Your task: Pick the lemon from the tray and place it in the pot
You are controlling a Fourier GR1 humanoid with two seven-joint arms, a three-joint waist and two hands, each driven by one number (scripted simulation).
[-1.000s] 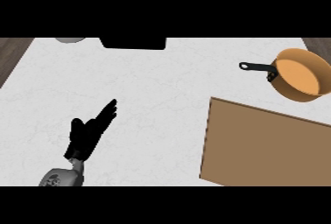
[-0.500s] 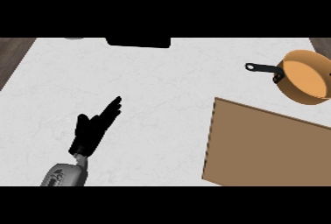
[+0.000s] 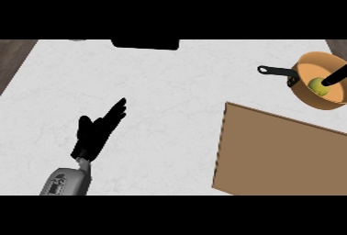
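While the lemon (image 3: 317,85) sits inside the copper pot (image 3: 306,95) at the far right of the white tabletop (image 3: 169,87), a black finger (image 3: 335,76) of the right robot hand touches it; whether that hand grasps it I cannot tell. The left robot hand (image 3: 97,133) rests released, fingers straight, left of the brown tray (image 3: 281,151).

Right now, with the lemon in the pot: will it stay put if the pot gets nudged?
Probably it rolls: the lemon looks round and smooth. The pot walls rise around it, so it likely stays inside. The pot itself may pivot, since its long handle sticks out one side.
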